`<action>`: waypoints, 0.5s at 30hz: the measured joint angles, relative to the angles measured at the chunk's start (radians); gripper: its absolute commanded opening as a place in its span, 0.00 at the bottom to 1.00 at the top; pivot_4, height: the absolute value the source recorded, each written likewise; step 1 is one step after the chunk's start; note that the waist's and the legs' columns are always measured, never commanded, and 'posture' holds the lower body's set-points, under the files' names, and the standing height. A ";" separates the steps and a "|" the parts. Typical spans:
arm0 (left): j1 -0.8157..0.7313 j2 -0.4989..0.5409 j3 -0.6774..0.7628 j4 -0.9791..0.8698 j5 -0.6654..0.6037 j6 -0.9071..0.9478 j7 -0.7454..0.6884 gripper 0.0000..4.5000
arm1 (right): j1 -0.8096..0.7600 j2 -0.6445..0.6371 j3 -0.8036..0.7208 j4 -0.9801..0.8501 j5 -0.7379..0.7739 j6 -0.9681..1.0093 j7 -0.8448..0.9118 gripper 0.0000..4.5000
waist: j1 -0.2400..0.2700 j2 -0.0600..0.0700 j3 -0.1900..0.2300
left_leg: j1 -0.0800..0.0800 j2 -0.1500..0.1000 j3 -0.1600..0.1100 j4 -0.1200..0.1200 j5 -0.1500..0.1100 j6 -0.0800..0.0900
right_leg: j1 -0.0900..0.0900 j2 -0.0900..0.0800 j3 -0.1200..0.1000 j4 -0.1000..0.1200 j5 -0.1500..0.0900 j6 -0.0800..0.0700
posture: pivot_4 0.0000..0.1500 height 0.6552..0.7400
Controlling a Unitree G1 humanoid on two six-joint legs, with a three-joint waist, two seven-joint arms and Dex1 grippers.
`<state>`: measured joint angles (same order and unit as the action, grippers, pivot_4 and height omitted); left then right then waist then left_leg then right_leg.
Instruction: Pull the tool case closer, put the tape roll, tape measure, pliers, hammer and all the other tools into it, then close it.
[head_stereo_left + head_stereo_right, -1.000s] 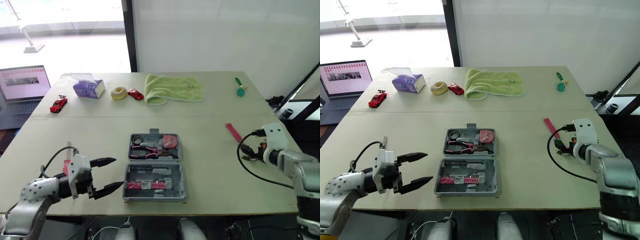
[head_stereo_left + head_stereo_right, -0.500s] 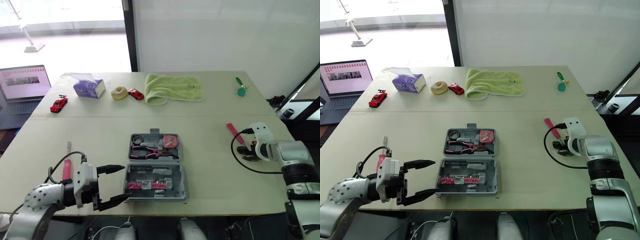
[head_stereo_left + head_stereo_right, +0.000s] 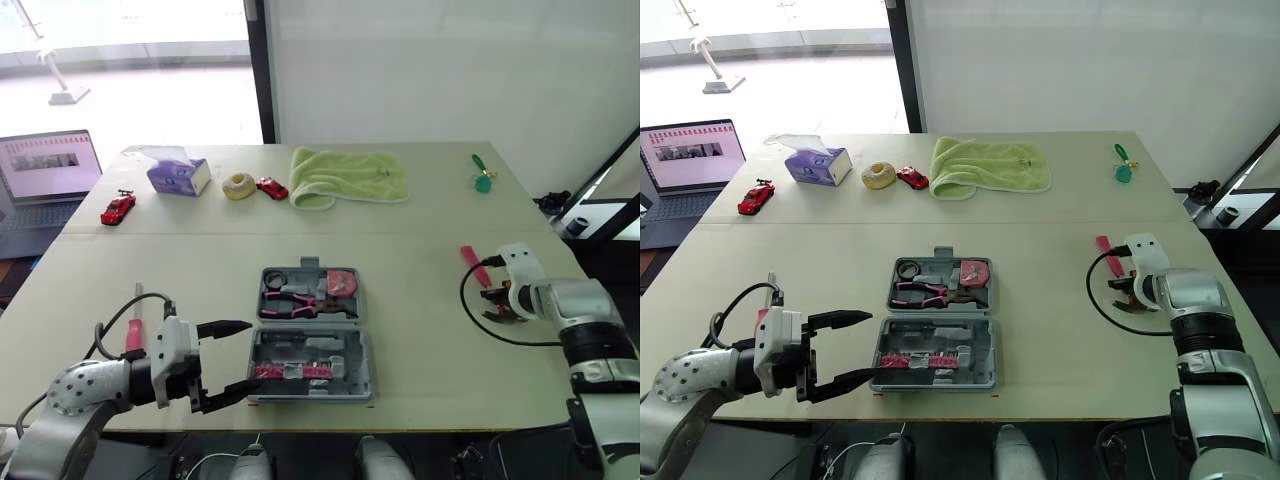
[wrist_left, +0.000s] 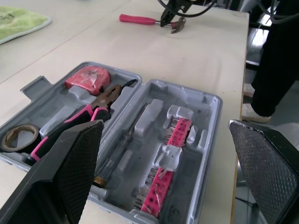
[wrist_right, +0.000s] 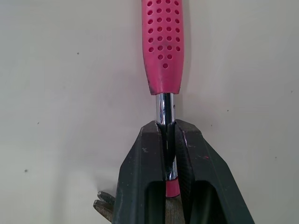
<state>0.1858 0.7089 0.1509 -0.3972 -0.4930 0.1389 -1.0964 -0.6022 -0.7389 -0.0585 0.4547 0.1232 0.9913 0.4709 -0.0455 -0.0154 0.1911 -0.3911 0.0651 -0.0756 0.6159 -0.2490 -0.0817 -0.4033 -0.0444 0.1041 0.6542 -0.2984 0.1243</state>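
Your right gripper (image 5: pixel 169 128) pinches the hammer (image 5: pixel 162 42) by its steel shaft, well right of the open tool case (image 3: pixel 364 362), for lifting; your left gripper (image 3: pixel 243 354) gapes wide at the case's near corner, probably to steady it.

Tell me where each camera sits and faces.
Head pair: on the head, facing forward and down over the table; left gripper and right gripper show.
Left wrist: on that wrist, looking between its open fingers at the open tool case.
Right wrist: looking along its fingers, shut on the hammer.
Shared: head and left wrist both show tool case and hammer.
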 measured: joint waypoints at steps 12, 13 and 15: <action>-0.074 0.050 0.045 0.211 -0.002 -0.128 -0.172 1.00 | 0.284 0.406 -0.270 -0.999 0.096 0.615 -0.205 0.01 | 0.001 0.004 0.000 | -0.001 0.001 -0.002 -0.001 0.000 0.000 | -0.003 0.002 -0.001 0.002 0.000 0.000 | 1.00 1.00; -0.091 0.054 0.048 0.233 -0.003 -0.135 -0.185 1.00 | 0.317 0.499 -0.255 -1.039 0.096 0.616 -0.244 0.01 | 0.000 0.005 0.000 | -0.001 0.001 -0.002 -0.001 0.000 0.000 | -0.004 0.002 -0.001 0.003 0.000 0.000 | 1.00 1.00; -0.130 0.063 0.052 0.272 -0.003 -0.151 -0.210 1.00 | 0.363 0.670 -0.206 -1.099 0.085 0.616 -0.333 0.01 | -0.004 0.005 0.001 | -0.002 0.001 -0.002 -0.001 0.000 -0.001 | -0.005 0.002 0.000 0.004 0.000 0.000 | 1.00 1.00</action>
<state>0.0561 0.7722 0.2033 -0.1252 -0.4962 -0.0116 -1.3059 -0.2396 -0.0684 -0.2642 -0.6439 0.2081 1.6076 0.1377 -0.0497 -0.0100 0.1917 -0.3929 0.0657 -0.0775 0.6147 -0.2487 -0.0823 -0.4086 -0.0429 0.1037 0.6586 -0.2987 0.1239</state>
